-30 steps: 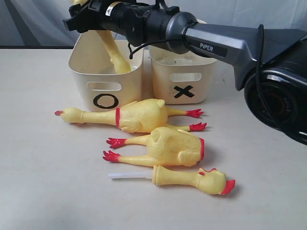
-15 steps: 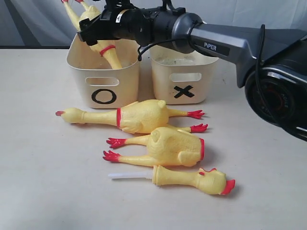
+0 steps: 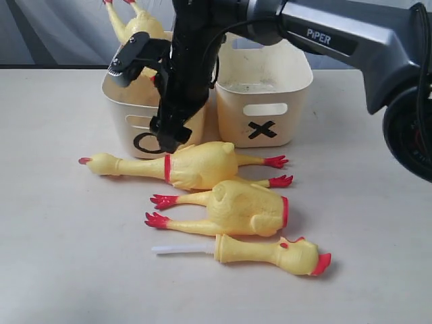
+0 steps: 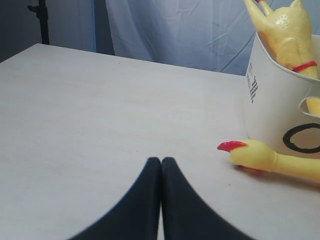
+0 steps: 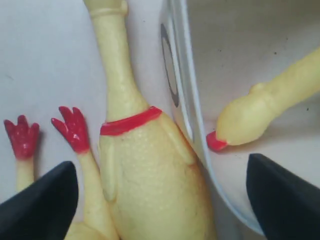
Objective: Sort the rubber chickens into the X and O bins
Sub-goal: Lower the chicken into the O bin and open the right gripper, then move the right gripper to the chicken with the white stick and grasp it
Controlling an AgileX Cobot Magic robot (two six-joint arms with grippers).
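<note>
Under the spread right gripper lies a chicken beside the O bin.

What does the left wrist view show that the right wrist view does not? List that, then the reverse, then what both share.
Left wrist only: the shut left pincer, the curtain, the red beak of the whole chicken lying on the table, and the binned chicken sticking feet-up out of the O bin.
Right wrist only: the open right pincer, two red feet of another chicken, and the binned chicken's head low inside the bin.
Both: the O bin, its O mark, the binned chicken and the whole chicken beside it.
</note>
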